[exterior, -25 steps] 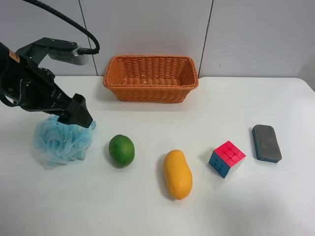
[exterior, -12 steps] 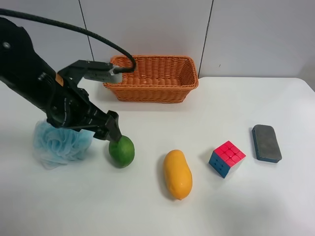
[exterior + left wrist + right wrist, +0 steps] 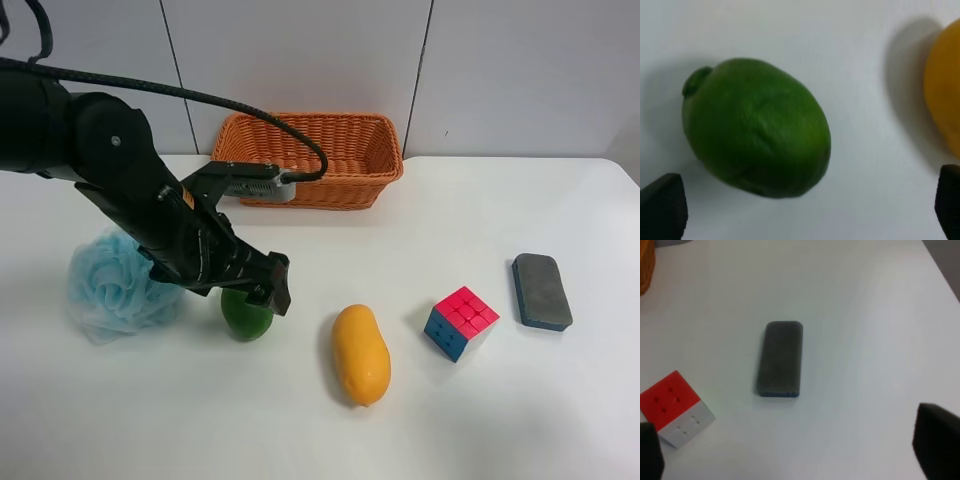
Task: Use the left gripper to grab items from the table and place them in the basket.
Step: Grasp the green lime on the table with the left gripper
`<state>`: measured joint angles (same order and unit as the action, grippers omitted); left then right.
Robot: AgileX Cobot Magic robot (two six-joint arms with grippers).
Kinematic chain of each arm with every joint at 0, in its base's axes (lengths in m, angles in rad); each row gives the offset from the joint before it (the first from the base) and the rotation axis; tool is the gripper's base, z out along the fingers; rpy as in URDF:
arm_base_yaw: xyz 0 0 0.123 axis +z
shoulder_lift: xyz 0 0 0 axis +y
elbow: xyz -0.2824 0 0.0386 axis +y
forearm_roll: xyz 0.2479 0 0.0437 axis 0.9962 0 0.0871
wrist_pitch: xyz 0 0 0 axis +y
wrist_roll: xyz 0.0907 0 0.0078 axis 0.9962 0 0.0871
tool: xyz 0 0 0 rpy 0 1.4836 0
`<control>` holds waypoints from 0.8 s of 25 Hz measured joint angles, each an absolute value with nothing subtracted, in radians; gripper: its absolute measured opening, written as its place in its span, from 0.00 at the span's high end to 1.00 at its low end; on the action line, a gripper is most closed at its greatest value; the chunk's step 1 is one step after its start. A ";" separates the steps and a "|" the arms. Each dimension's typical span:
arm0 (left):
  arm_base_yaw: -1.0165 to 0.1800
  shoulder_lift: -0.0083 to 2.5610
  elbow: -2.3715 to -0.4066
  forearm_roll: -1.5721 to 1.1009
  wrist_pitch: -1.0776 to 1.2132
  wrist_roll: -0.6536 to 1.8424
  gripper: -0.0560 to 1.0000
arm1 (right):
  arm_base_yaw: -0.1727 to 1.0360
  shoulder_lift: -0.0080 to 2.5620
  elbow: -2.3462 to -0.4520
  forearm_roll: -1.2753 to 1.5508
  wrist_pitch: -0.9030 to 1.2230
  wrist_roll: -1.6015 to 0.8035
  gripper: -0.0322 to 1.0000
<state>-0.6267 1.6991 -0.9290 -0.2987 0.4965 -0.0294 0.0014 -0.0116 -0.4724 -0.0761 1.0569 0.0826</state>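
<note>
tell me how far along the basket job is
Done: nothing; the basket looks empty. In hand: the left gripper hangs open over the green fruit, fingers either side, not closed on it. Left: the green fruit, mango, blue pouf, puzzle cube and eraser all lie on the table.

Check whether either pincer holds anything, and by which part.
Nothing is held. The left pincer is open over the round green fruit, not touching it; the right pincer is open above the white table.
</note>
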 joint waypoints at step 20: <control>-0.627 1.890 -0.938 -0.309 0.340 -0.031 0.00 | 0.001 -0.012 -0.472 -0.076 1.057 0.083 0.01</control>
